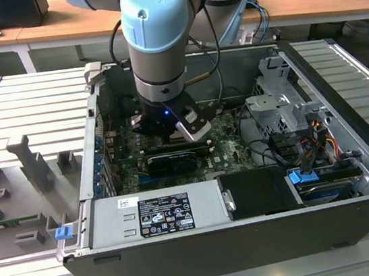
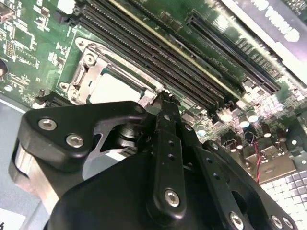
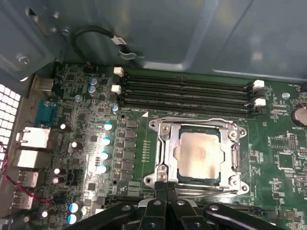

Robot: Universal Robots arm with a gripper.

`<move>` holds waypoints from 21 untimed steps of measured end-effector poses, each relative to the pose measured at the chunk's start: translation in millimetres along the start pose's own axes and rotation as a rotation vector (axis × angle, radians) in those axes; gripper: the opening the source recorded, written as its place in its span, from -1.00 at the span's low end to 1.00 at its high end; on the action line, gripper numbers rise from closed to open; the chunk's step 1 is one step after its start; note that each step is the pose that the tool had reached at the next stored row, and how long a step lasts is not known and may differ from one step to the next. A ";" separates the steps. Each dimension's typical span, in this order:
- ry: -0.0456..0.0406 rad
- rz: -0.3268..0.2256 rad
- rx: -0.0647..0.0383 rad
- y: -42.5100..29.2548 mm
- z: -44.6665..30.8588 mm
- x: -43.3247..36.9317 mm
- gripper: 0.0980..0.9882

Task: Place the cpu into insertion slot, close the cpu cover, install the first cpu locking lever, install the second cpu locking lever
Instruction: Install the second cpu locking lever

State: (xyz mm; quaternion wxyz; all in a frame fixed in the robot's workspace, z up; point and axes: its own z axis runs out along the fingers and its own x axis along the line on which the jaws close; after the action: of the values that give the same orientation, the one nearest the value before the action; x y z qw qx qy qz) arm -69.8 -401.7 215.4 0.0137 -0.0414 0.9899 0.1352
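Observation:
The cpu [image 3: 198, 152] is a pale square chip lying flat in the insertion slot [image 3: 199, 179] on the green board. The cpu cover [image 3: 165, 143], a silver frame, lies down around it. A thin metal lever [image 3: 211, 192] runs along the socket edge nearest my gripper [image 3: 165, 188]. The black fingers are shut together, tips right at that edge. I cannot tell whether they touch the lever. In the second wrist view the gripper [image 2: 163, 98] stands just beside the cpu [image 2: 115, 88]. In the exterior view the arm's wrist [image 1: 160, 80] hangs over the open computer case.
Long black memory slots [image 3: 187, 91] run past the socket's far side. A grey drive cage [image 1: 281, 98] and loose cables [image 1: 267, 147] sit at the exterior view's right, a power supply [image 1: 157, 213] in front. A grey fixture tray [image 1: 32, 171] lies outside the case.

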 end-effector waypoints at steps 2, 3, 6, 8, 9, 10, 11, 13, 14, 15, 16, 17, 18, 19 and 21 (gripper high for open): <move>-0.0006 0.000 -0.006 -3.8 -0.7 1.2 -0.98; -0.0009 0.000 -0.011 -5.6 -1.3 1.6 -0.98; -0.0025 0.001 -0.028 -7.0 -1.0 4.4 -0.98; -0.0027 -0.001 -0.033 -8.4 3.2 7.3 -0.98; -0.0027 -0.001 -0.034 -9.0 5.2 7.4 -0.98; -0.0027 -0.001 -0.035 -9.9 8.4 7.6 -0.98; -0.0029 -0.001 -0.038 -10.4 10.0 7.7 -0.98; -0.0034 -0.001 -0.047 -10.8 11.4 8.6 -0.98; -0.0043 -0.003 -0.060 -11.1 12.8 9.4 -0.98; -0.0051 -0.003 -0.068 -11.5 14.5 9.9 -0.98; -0.0054 -0.003 -0.071 -12.0 16.5 11.0 -0.98; -0.0059 -0.004 -0.079 -12.3 17.7 12.3 -0.98; -0.0062 -0.004 -0.083 -12.4 18.3 12.6 -0.98; -0.0065 -0.005 -0.086 -12.5 19.2 13.1 -0.98; -0.0066 -0.005 -0.091 -12.9 21.0 14.3 -0.98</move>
State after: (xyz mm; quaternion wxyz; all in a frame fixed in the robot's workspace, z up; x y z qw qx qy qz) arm -82.5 -409.6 191.2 0.0154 -0.0440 0.9825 0.1802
